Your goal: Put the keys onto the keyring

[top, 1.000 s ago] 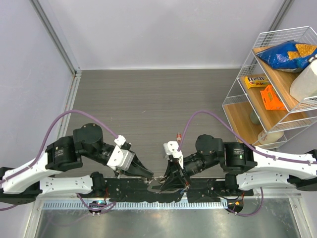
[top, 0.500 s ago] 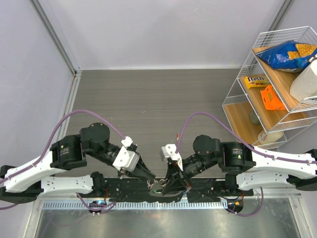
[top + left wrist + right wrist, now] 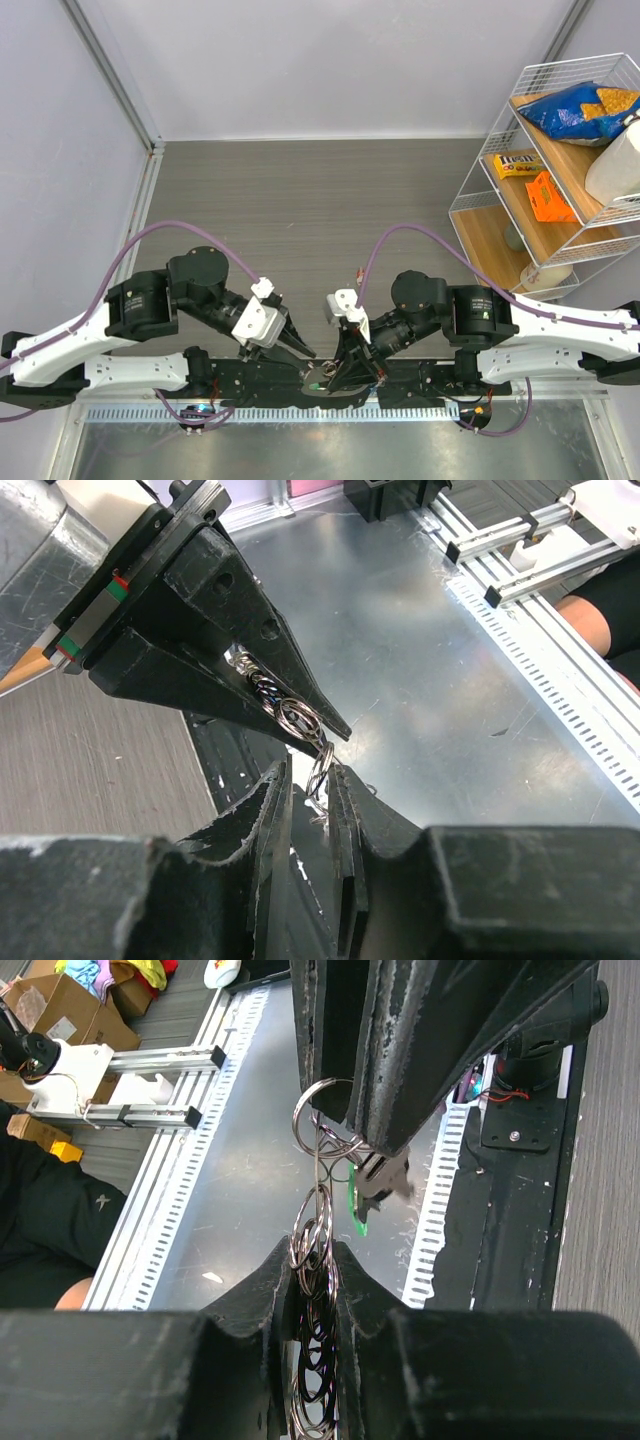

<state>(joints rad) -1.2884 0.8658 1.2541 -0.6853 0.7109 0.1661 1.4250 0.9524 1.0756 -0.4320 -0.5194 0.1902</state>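
Observation:
The keyring [image 3: 318,1230] is a chain of thin metal rings, pinched upright between the jaws of my right gripper [image 3: 312,1255]. A green-headed key [image 3: 357,1205] hangs from its top rings. In the left wrist view the rings [image 3: 290,712] stick out of the right gripper's fingers [image 3: 200,610]. My left gripper [image 3: 312,772] has its jaws slightly apart, and one ring sits loose in the gap at their tips. From above, the left gripper [image 3: 305,352] and right gripper [image 3: 333,378] meet tip to tip over the black base rail, where a speck of the green key [image 3: 314,386] shows. I see no other keys.
A wire shelf [image 3: 560,150] with snack packets stands at the right. The black base rail [image 3: 420,385] and a slotted strip [image 3: 560,680] border the scratched metal sheet [image 3: 450,660]. A person's leg [image 3: 610,620] is beside that strip.
The left gripper's jaws have parted from shut. The left arm crept right toward the right gripper, which shifted slightly left and then held still with the rings.

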